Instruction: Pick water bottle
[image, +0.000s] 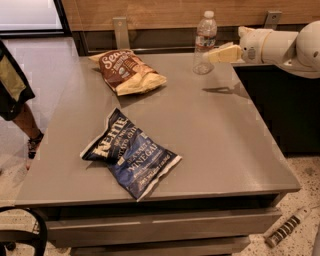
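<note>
The water bottle (205, 42) stands upright at the tabletop's (220, 130) far edge, right at the tips of the jaws, the gripper (216, 53) level at its mid-height, likely lined up for a side grasp, though whether it is open or closed cannot be told.

A grey bench (215, 135) carries two chip bags, well apart: a brown bag (127, 71) near the far edge and a blue bag (131, 156) lying nearer the front. A person's leg (24, 119) stands at the left. A ribbed strip (285, 231) lies on the speckled floor. The end effector (212, 53) hangs over the bench's far right.
</note>
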